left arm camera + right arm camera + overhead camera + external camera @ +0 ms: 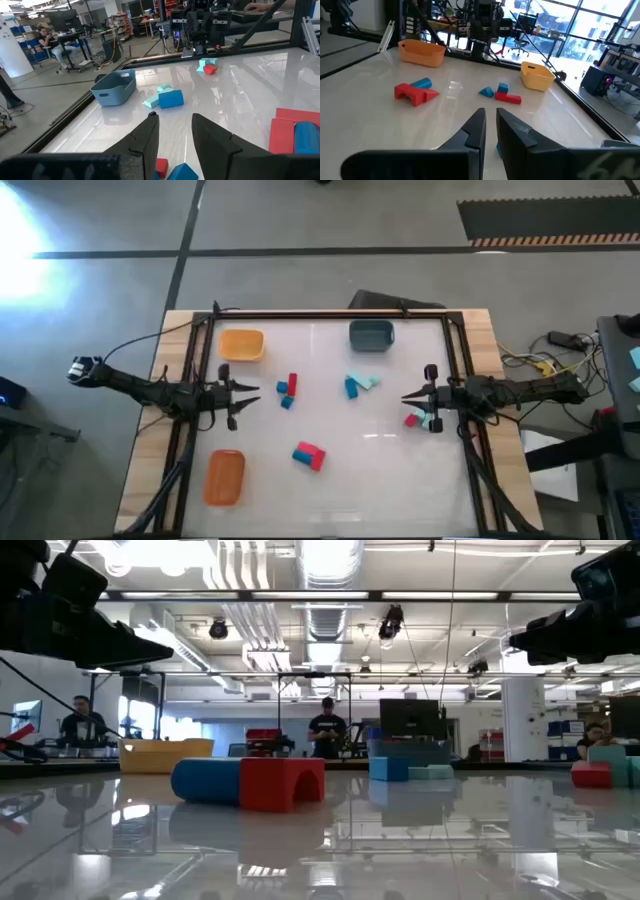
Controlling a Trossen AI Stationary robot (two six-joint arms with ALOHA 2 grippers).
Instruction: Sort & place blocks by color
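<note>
Dark fingers point(150, 137) of the left gripper point(243, 394) stand parted and empty above the tabletop point(330, 475) near its left edge, pointing toward the middle. Just ahead of them lie a red bar point(292, 383) and two small blue blocks point(285, 395) close together. The right gripper point(418, 397) hangs near the right edge, facing inward, its fingers point(477, 127) drawn close with only a narrow gap between them and nothing gripped. Just beside it, toward the near right, sit a red block point(411, 419) and a mint-green block point(431, 423), touching or nearly so.

Between the two arms, toward the far side, a blue block point(352, 388) rests against a mint-green piece point(368, 381). Toward the near edge, around the middle, a red arch-shaped block point(314, 457) lies touching a blue cylinder point(302, 450).

A yellow tray point(241, 345) stands at the far left, an orange tray point(225, 477) at the near left, and a dark teal-grey tray point(371, 335) at the far edge right of centre. All three hold no blocks that can be seen.

In the room behind, people point(326, 730) stand or sit at workbenches.
</note>
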